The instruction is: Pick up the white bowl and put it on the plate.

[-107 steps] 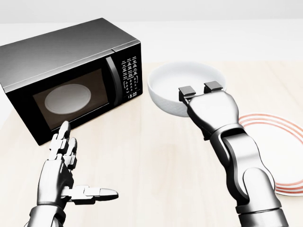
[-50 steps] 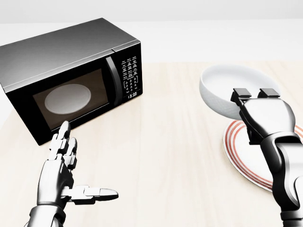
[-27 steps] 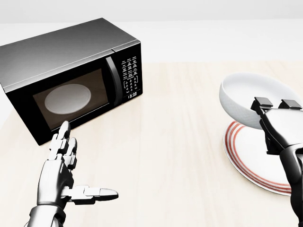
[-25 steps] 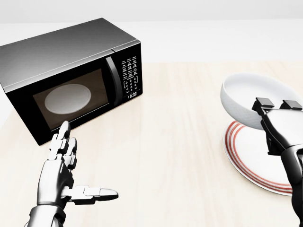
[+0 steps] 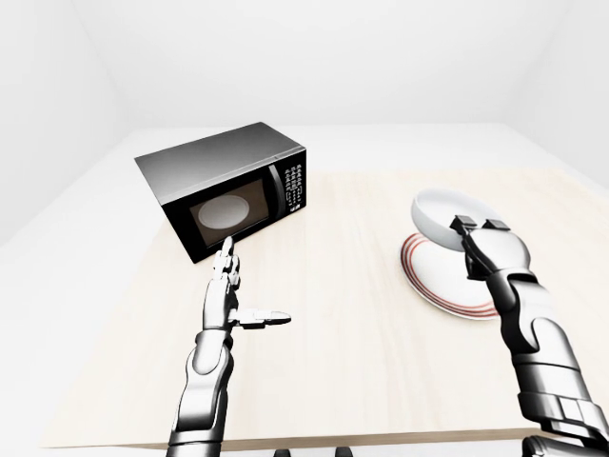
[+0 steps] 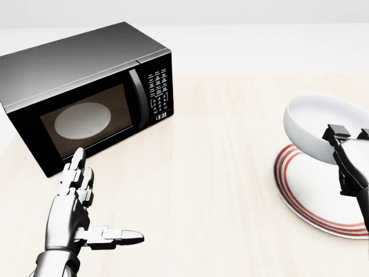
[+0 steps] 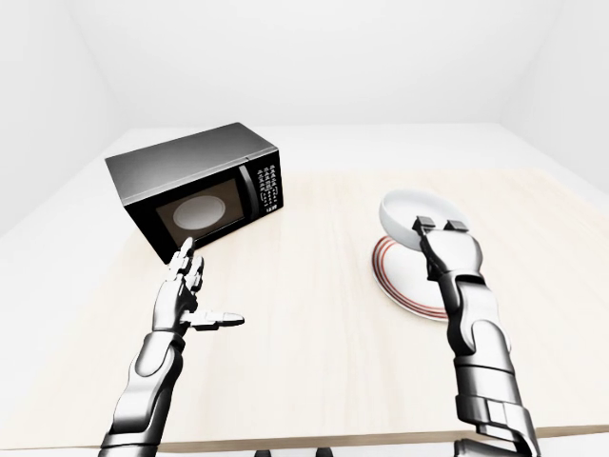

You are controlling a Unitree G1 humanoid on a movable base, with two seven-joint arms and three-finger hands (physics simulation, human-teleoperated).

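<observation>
We hold the white bowl [image 6: 317, 124] in our right hand [image 7: 440, 238]; two dark fingertips [image 6: 336, 131] hook over its near rim, and the rest of the hand lies against the wall of the bowl below them, so the fingers are closed on the rim and holding it. The bowl is tilted, its open side turned up and towards the left of the head view; it reaches up and to the left from those fingertips. We cannot tell whether its underside touches what lies beneath it or hangs just above.

Beneath the fingers and the bowl lies the plate [image 6: 300, 193], white with red rings round its edge, flat on the pale wooden table [image 6: 219, 190]; the bowl overlaps the plate's upper edge in the head view, and most of the plate shows bare below and to the left of the fingertips.

Our left hand [image 6: 74, 202] hangs over the table well apart from the bowl, at the lower left of the head view; its fingers [image 6: 78, 173] point up and stand spread, the thumb juts out to the right, and nothing is between them, so the hand is wide and holds nothing.

Just above those raised fingers in the head view stands the black microwave [image 6: 86, 92], door closed, a pale round disc showing through its window; its keypad faces to the right of the fingers. The microwave is well apart from the right hand's fingers, far to their left.
</observation>
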